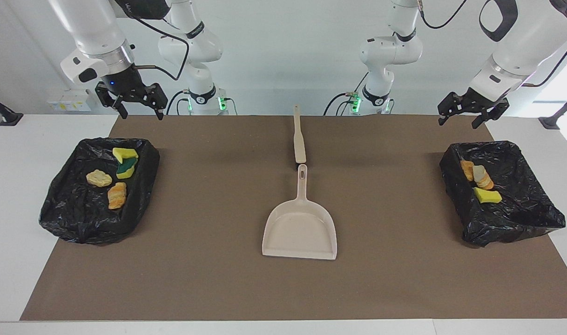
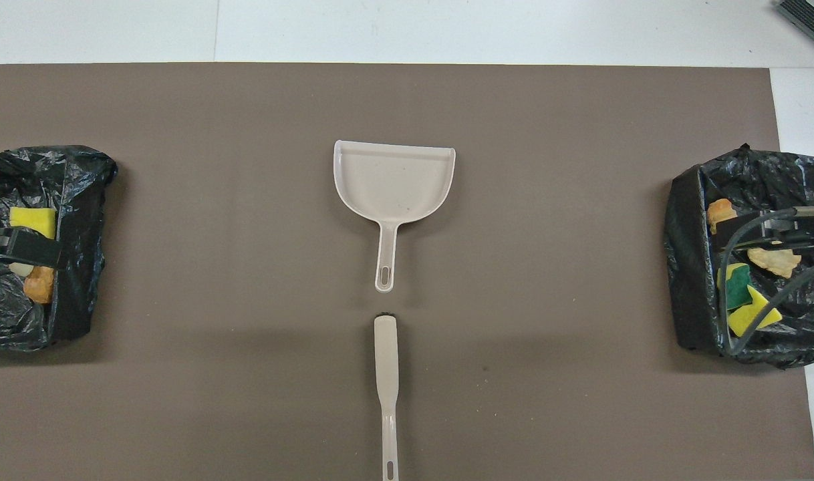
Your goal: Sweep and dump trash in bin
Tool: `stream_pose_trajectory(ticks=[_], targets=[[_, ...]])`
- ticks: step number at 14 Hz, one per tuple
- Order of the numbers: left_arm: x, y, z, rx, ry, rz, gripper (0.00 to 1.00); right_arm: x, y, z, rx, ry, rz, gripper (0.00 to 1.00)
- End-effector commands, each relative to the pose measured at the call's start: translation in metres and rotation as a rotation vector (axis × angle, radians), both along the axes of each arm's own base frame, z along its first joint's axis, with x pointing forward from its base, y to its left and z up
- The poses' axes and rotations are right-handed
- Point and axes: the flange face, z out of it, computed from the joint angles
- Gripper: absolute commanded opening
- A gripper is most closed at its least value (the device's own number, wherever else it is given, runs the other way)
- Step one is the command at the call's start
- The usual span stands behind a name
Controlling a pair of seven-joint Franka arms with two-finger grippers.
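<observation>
The trash lies in two bins lined with black bags. The bin (image 1: 78, 218) at the right arm's end holds a yellow sponge (image 1: 124, 153), a yellow-green sponge (image 1: 126, 168), a tan lump (image 1: 98, 178) and an orange bread lump (image 1: 117, 195). The bin (image 1: 521, 218) at the left arm's end holds two tan-orange lumps (image 1: 482, 177) and a yellow sponge (image 1: 487, 195). My right gripper (image 1: 141, 114) hangs open and empty over its bin. My left gripper (image 1: 458, 123) hangs open and empty over its bin.
A beige dustpan (image 1: 300, 228) lies mid-table on the brown mat (image 1: 218, 260), its handle toward the robots. A beige brush (image 1: 300, 139) lies in line with it, nearer to the robots. In the overhead view the dustpan (image 2: 393, 180) and brush (image 2: 385, 374) show the same.
</observation>
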Motion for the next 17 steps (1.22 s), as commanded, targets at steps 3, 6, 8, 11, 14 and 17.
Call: stream_pose_trajectory(ticks=[3, 6, 8, 11, 14, 17], targets=[[-0.007, 0.004, 0.045, -0.008, -0.089, 0.007, 1.0, -0.005, 0.0, 0.0, 0.017, -0.003, -0.01, 1.0], [0.0, -0.02, 0.049, 0.004, -0.101, 0.016, 1.0, -0.005, 0.0, 0.001, 0.017, -0.005, -0.01, 1.0], [0.006, -0.036, 0.054, 0.01, -0.103, 0.042, 1.0, -0.005, -0.001, 0.001, 0.017, -0.005, -0.012, 1.0], [0.001, -0.037, 0.06, 0.012, -0.111, 0.038, 1.0, -0.005, 0.0, 0.001, 0.017, -0.005, -0.01, 1.0], [-0.004, -0.03, 0.062, 0.013, -0.086, 0.051, 1.0, -0.005, 0.0, 0.0, 0.017, -0.003, -0.01, 1.0], [-0.01, -0.037, 0.068, 0.015, -0.097, 0.036, 1.0, -0.005, 0.0, 0.001, 0.017, -0.005, -0.009, 1.0]])
